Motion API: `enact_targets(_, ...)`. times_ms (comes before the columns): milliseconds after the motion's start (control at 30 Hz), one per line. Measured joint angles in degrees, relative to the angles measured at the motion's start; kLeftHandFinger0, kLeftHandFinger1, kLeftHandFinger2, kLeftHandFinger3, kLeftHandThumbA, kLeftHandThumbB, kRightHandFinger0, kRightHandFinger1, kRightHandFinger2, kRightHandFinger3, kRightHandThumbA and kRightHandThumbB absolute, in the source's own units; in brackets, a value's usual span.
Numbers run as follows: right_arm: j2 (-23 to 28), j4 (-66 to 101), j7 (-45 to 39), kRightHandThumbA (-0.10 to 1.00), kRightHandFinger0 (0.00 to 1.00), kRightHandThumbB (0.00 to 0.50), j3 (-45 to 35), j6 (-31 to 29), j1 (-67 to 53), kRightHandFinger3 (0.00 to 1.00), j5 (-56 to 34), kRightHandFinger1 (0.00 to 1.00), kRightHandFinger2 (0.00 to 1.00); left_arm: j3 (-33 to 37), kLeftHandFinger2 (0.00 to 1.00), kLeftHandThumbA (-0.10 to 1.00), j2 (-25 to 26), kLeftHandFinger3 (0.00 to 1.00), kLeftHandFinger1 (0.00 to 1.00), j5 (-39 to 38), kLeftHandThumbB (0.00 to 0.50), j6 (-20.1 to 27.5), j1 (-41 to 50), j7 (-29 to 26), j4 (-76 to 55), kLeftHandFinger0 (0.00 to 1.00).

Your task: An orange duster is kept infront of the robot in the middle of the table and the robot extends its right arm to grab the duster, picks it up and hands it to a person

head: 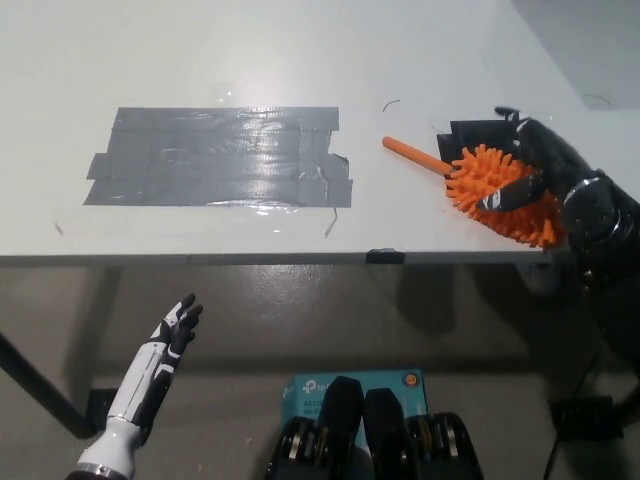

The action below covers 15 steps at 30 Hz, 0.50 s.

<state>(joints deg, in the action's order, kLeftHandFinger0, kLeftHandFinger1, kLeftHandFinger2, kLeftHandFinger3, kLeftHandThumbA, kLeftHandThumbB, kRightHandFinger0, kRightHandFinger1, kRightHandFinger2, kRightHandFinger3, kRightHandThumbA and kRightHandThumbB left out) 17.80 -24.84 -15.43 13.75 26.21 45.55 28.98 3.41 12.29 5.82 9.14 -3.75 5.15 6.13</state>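
Right now the black right hand point(535, 170) has its fingers point(503, 195) open over the bristly head of the orange duster point(490, 180), which lies on the white table point(300, 60); its handle points away from them toward the grey tape patch point(220, 157). Below the table edge, the white left hand point(172, 330) rests, fingers spread and empty.

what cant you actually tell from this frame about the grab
- Head view: the right hand lies over the duster, covering its far side; it is still open, and whether it will get a firm hold is unclear.
- The black patch is partly covered by duster and hand.
- The left hand hangs below the table, arm cut by the bottom edge.
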Motion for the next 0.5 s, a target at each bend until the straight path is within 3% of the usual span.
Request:
enact_targets(300, 0.0, -3.7, -1.7, 1.0, 1.0, 0.44, 1.2, 0.0, 0.3, 1.0, -0.9, 1.0, 1.0, 0.0, 1.0, 1.0, 0.0, 1.0, 1.0, 0.2, 0.145, 0.0, -0.4, 0.0, -0.3, 1.0)
enact_targets(500, 0.5, -7.0, -2.4, 1.0, 1.0, 0.404, 1.8, 0.0, 1.9, 1.0, -1.1, 1.0, 1.0, 0.0, 1.0, 1.0, 0.1, 1.0, 1.0, 0.6, 0.152, 0.0, -0.5, 0.0, -0.4, 1.0)
